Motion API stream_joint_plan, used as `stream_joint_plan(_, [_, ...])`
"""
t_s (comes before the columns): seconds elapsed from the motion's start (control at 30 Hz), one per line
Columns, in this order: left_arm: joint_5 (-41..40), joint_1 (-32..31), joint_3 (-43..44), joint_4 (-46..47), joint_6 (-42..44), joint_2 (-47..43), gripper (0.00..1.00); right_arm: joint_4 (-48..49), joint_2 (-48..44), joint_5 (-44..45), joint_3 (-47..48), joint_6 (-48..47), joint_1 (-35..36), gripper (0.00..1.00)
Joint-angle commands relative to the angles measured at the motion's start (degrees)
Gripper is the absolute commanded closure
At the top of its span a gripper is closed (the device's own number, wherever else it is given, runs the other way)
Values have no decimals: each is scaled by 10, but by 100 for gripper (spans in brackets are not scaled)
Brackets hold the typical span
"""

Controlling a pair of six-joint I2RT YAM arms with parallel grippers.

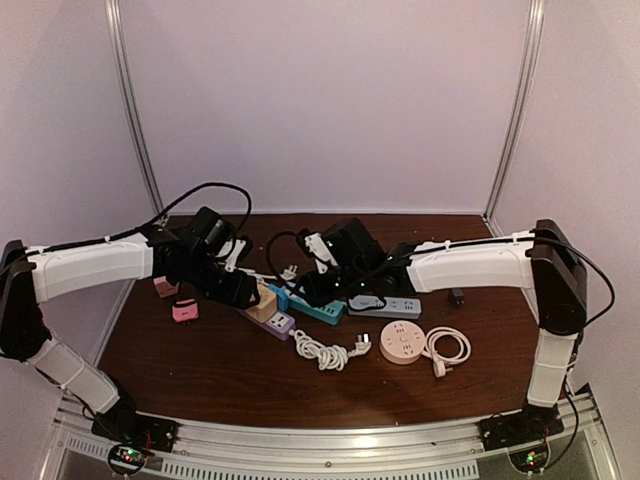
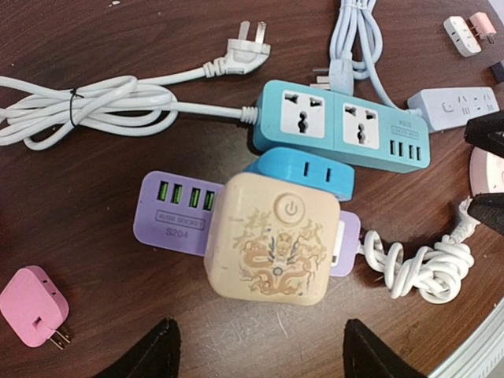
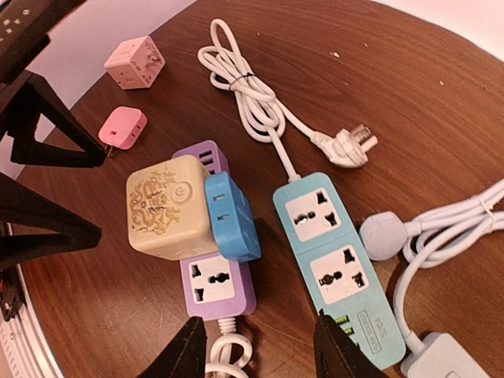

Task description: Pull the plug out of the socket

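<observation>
- As far as your views show, nothing is pulled yet. The beige cube plug [image 2: 272, 248] sits on the purple socket strip [image 2: 169, 220] at the centre of the left wrist frame, with the blue adapter [image 2: 303, 169] tight against its upper edge.
- Your left claw [image 2: 264, 354] is spread wide and empty at the bottom edge, just below the cube.
- Your right claw [image 3: 264, 350] is likewise spread and empty, low in its frame over the strip's end.
- Left to do, I judge: grip the plug, brace the strip, pull.
- You cannot see the prongs or how deep either plug sits. In the top view the arms cover only part of the cluster.
</observation>
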Motion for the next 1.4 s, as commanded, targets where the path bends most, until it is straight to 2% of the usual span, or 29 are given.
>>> stream_joint_plan(0.0, [-45,-9,13,13,21,17,27,44,38,7,31,-99,10,51])
stream_joint_plan(0.27, [-43,-11,41,13,64,57,22,48,60,9,42,-127,10,50])
stream_joint_plan(0.5, [-28,-21,71,13,86,103,22,84,71,-36,21,-156,9,48])
stream_joint_plan(0.7, [-28,-23,82,14,91,126,26,84,82,-22,25,-169,8,48])
stream_joint_plan(0.93, [-3,-28,66,35,97,144,38,102,64,-17,2,-167,7,48])
stream_joint_plan(1.03, [1,-28,54,42,96,141,47,110,52,-17,-14,-164,7,48])
stream_joint_plan(1.17, [6,-28,32,42,93,118,62,121,35,-23,-34,-157,7,47])
stream_joint_plan(1.37, [26,-30,-10,41,90,63,74,126,32,-17,-41,-155,25,47])
